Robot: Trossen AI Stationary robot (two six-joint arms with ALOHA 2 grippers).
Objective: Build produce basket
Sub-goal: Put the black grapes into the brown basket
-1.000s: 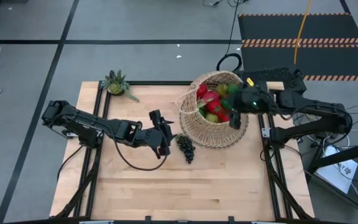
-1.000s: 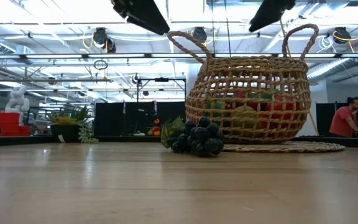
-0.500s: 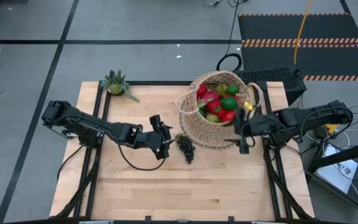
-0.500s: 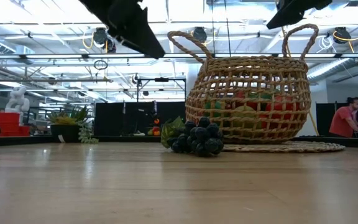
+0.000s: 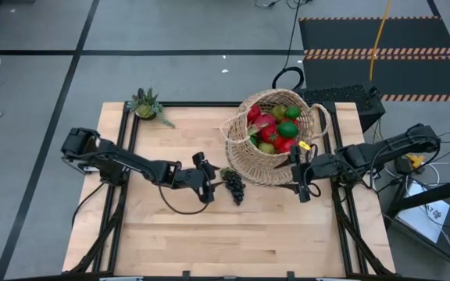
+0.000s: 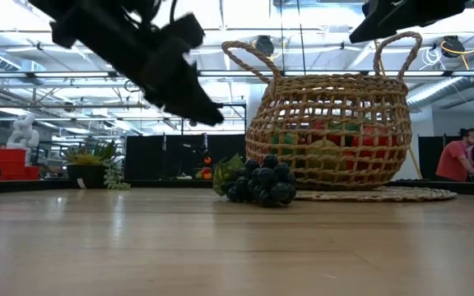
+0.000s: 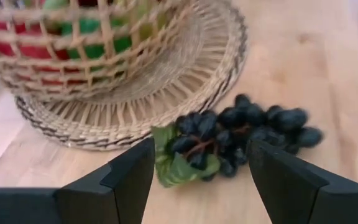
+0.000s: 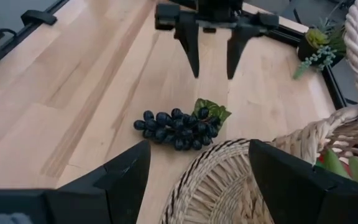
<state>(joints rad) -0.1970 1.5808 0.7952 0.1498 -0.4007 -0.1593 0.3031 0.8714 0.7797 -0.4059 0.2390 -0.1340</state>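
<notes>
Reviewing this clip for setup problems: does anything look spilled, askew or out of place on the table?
One piece: the grapes lie on the table beside the basket, while the other produce sits inside it. The open left gripper is close by them; the open right gripper holds nothing. The basket stands upright.

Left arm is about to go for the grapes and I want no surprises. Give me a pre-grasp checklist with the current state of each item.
1. Left hand open: ok, fingers spread wide.
2. Left hand lined up on the grapes: ok, the left wrist view shows the bunch between its fingers, not yet touched.
3. Grapes free to lift: ok, they lie on the table beside the basket, apart from its base.
4. Right hand out of the way: ok, open, empty, on the basket's other side.
5. Basket upright, room on top: ok, fruit sits below the rim.
6. Grape stem position: visible, running into the bunch from the leafy end.
</notes>
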